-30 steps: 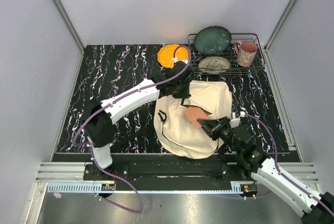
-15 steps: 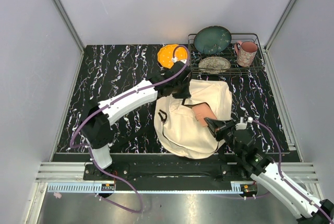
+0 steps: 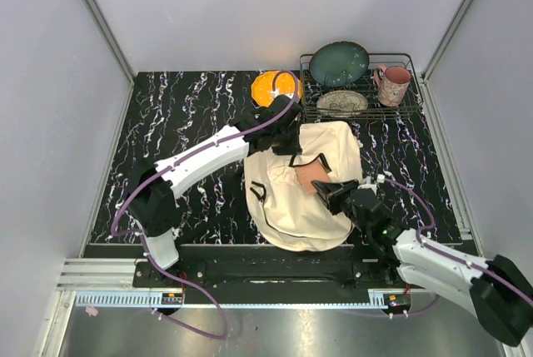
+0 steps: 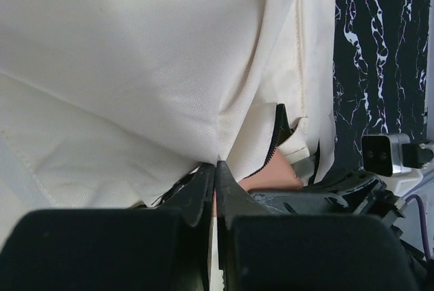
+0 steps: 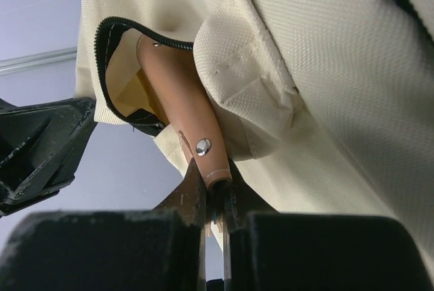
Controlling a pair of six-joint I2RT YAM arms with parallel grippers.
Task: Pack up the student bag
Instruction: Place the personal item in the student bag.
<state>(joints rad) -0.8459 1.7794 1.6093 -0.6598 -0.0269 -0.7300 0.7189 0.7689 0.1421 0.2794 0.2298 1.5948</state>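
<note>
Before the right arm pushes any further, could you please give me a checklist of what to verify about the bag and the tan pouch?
1. The left gripper is shut on the student bag fabric beside the zipper opening: ok.
2. The right gripper is shut on the tan pouch: ok.
3. The pouch's leading end is inside the zipper opening: ok.
4. The pouch is fully inside: not ok. The end with the snap is outside.
5. There is room deeper inside for the rest of the pouch: cannot tell. The interior is hidden.
6. The two grippers are apart from each other: ok, judging by the top view.
</note>
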